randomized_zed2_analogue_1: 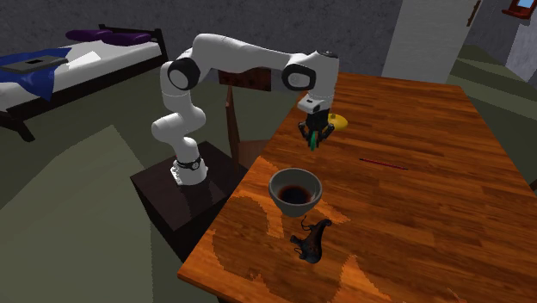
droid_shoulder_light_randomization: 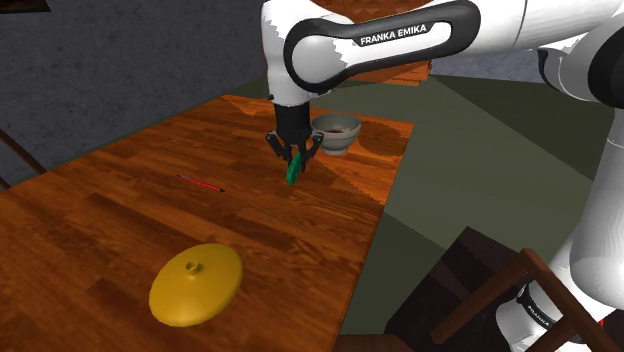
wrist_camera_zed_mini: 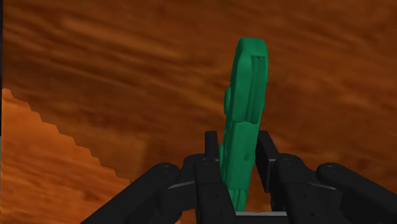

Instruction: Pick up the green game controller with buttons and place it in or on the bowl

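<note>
Wooden table (droid_shoulder_light_randomization: 100,220), reddish-brown plank top, runs long across the shoulder view. In the second exterior view it (randomized_zed2_analogue_1: 430,224) takes up the right half.

White arm (droid_shoulder_light_randomization: 400,40) reaches out over the table from its dark box stand (randomized_zed2_analogue_1: 185,198), wrist pointing down. Bed (randomized_zed2_analogue_1: 77,60) with blue and purple bedding sits well behind the stand, on the floor side.

Yellow domed lid (droid_shoulder_light_randomization: 196,284) with a small knob lies flat on the table, toward the shoulder view's lower left and well apart from everything else.

Grey bowl (droid_shoulder_light_randomization: 335,143) stands upright near the table's far edge in the shoulder view, just beside the tool's position. In the second exterior view the bowl (randomized_zed2_analogue_1: 294,207) has a dark inside. A small black curved object (randomized_zed2_analogue_1: 311,239), kind not clear, lies on the table just beside it.

Tool (wrist_camera_zed_mini: 237,143): both black fingers are clamped on the green game controller (wrist_camera_zed_mini: 245,114), one each side of its flat faces. The controller (droid_shoulder_light_randomization: 294,172) hangs edge-on below the fingers, over the table between the bowl and the stick, and looks clear of the surface.

Thin red stick (droid_shoulder_light_randomization: 200,183) lies flat on the table, apart from the tool.
</note>
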Tool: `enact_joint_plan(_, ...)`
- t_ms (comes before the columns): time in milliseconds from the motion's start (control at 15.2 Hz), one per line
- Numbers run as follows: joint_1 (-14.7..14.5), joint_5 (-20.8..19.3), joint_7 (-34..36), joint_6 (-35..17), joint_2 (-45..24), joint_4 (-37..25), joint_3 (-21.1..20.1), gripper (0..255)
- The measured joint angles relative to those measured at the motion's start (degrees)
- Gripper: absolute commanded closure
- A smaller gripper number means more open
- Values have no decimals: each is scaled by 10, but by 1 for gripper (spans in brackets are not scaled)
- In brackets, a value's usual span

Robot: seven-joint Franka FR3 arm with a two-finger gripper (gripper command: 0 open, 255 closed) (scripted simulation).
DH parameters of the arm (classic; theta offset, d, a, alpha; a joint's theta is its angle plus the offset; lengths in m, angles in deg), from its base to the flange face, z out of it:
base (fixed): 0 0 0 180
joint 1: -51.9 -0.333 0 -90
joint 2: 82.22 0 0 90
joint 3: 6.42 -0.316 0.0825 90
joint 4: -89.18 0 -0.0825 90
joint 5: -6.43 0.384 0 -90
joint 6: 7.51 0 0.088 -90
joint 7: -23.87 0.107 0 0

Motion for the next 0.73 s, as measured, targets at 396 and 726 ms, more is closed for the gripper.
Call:
enact_joint_plan(396, -6, -2, 1, 47, -6, -52, -2, 255)
enact_joint_plan(726, -11, -5, 1, 87, -11, -97, -3, 255)
